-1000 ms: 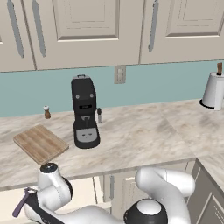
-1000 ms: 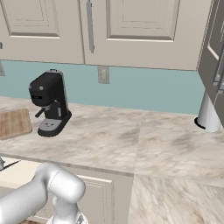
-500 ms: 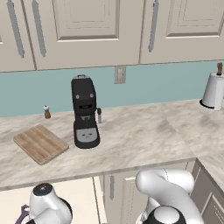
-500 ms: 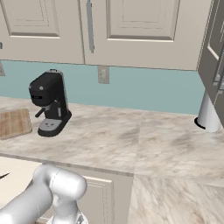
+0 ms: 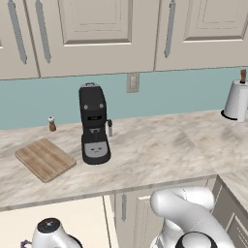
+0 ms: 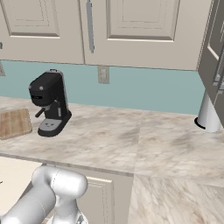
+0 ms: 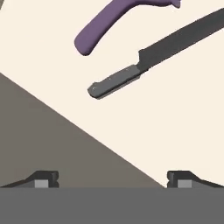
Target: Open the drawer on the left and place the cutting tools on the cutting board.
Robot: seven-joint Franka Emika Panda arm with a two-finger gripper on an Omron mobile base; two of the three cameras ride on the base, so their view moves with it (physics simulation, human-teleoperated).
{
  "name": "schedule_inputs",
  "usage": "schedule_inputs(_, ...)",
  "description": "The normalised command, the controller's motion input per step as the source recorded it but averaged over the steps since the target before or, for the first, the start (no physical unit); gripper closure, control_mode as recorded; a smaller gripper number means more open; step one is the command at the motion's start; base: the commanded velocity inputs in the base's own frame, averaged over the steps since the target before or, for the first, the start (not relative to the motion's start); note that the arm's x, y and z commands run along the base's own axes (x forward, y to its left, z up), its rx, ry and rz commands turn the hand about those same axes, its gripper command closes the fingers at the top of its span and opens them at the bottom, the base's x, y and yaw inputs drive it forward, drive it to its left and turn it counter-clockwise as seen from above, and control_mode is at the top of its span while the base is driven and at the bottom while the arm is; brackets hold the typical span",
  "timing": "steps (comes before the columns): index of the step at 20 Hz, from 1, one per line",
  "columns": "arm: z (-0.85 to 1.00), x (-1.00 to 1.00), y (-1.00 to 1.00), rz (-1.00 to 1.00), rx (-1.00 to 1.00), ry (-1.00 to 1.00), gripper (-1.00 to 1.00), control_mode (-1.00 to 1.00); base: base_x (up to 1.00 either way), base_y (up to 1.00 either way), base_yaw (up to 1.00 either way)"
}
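The drawer [image 5: 72, 215] stands pulled out below the counter, its pale cream inside [image 6: 13, 175] showing. On its floor lie the cutting tools: a black-handled knife [image 7: 151, 59] lying slantwise and, just beyond it, the purple handle of the peeler [image 7: 103, 28]. My gripper [image 7: 113, 179] hangs open above the drawer floor, short of the knife, with nothing between its fingertips [image 7: 43, 178]. The cutting board [image 5: 45, 159] lies bare on the counter to the left of the coffee machine, also at the left edge of the right base view [image 6: 13, 122].
A black coffee machine [image 5: 93, 123] stands mid-counter, with a small pepper shaker [image 5: 51, 124] behind the board. A paper towel roll [image 5: 237, 99] is at the far right. Wall cabinets hang above. My arm's white links reach down into the drawer.
My arm has drawn back, with the drawer pulled further out, so the wrist sits nearer the bottom edge of the left base view. The jaws have stayed wide apart.
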Motion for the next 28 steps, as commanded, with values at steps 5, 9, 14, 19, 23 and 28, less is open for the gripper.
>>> schedule_inputs(5,0.07,0.00,-0.12,-0.26,0.00,0.12,-1.00,-1.00,0.00,0.00,0.00)
schedule_inputs(9,0.04,0.14,-0.04,-0.31,0.00,0.14,-1.00,-1.00,0.00,0.00,0.00)
schedule_inputs(14,0.00,0.28,0.00,-0.26,0.00,0.13,-1.00,-1.00,0.00,0.00,0.00)
schedule_inputs(19,0.00,0.24,0.00,-0.19,0.00,0.09,-1.00,-1.00,0.00,0.00,0.00)
schedule_inputs(23,0.00,0.22,0.00,-0.12,-0.03,0.07,-1.00,-1.00,0.00,0.00,0.00)
schedule_inputs(28,-0.01,0.17,0.01,-0.07,-0.07,0.06,-1.00,-1.00,0.00,0.00,0.00)
